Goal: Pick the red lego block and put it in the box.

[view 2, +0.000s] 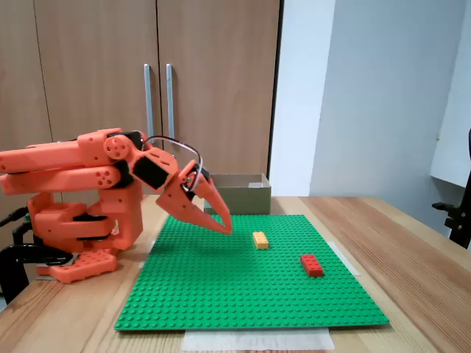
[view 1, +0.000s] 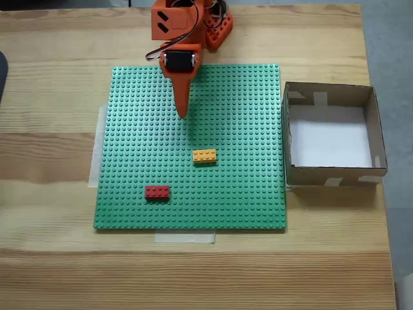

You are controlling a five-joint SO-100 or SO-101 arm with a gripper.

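The small red rectangular lego block [view 1: 157,192] is seen lying on the green studded baseplate [view 1: 245,194], near its front edge in a fixed view, apart from the orange-yellow brick [view 1: 204,155]. The orange gripper [view 1: 182,111] is held above the plate, its fingers pressed together, nothing pinched. The brown cardboard box [view 1: 381,139] is set just beside the plate on the wooden surface [view 1: 51,258].

no readable text, label, brand, number or sign is showing in either fixed view; the surfaces in sight are carrying no lettering that can be made out.
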